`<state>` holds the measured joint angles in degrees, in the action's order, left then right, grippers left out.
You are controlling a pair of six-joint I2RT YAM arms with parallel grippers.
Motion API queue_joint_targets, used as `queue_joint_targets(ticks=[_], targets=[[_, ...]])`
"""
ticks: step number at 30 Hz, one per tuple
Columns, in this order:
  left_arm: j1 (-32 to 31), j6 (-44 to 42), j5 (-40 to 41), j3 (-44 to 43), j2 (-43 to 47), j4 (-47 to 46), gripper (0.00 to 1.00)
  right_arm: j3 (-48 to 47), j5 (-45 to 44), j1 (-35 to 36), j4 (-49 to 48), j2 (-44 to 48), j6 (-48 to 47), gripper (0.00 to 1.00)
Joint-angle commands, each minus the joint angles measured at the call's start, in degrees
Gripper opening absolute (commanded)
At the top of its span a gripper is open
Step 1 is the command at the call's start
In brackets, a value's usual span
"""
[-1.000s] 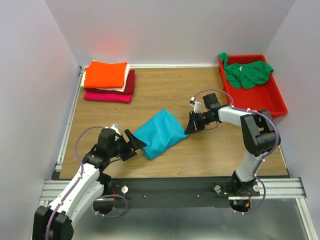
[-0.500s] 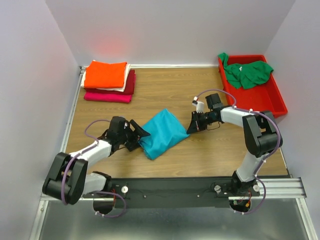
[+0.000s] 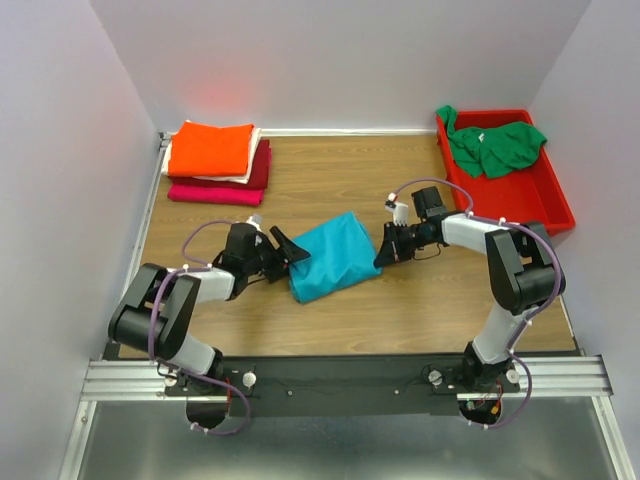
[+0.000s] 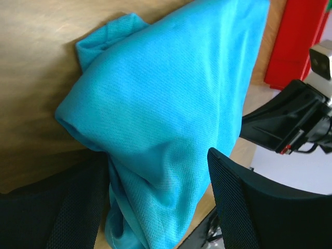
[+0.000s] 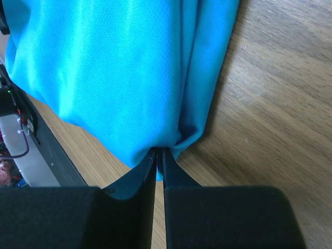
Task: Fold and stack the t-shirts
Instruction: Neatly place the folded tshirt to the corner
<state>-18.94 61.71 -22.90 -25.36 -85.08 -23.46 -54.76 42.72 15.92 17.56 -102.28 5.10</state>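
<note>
Well left of and behind the teal shirt, a folded stack of tees lies on the table, orange on top. At the teal shirt's left edge is my left gripper. Its fingers are spread apart with the bunched edge of the cloth between them, and I don't think it is pinched. The teal shirt itself lies mid-table, folded into a rough, loose bundle. At its right corner my right gripper has its fingers pressed together on a small tuck of fabric. Well right of and behind the teal shirt, a green shirt lies crumpled in a red bin.

I judge the teal shirt to be light, soft and floppy. It will sag and unfold if I lift it by one point, so I would take it at both ends, gripping through all the layers near the folded edge.
</note>
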Motion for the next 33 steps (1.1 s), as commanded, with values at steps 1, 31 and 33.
queue_joint_targets(ticks=[1, 31, 33], targets=[[-0.13, -7.48, -3.46, 1.9, -4.39, -7.1, 0.81, 0.18, -0.79, -0.37, -1.04, 1.12, 0.17, 0.15], [-0.31, -37.87, 3.54, -19.62, -4.93, 9.21, 0.0, -2.19, -6.33, -2.91, 1.86, 5.77, -3.87, 0.77], [-0.4, -42.89, 7.4, -22.78, -3.96, 13.87, 0.0, -2.98, -6.51, -3.79, 2.04, 7.26, -4.57, 0.84]])
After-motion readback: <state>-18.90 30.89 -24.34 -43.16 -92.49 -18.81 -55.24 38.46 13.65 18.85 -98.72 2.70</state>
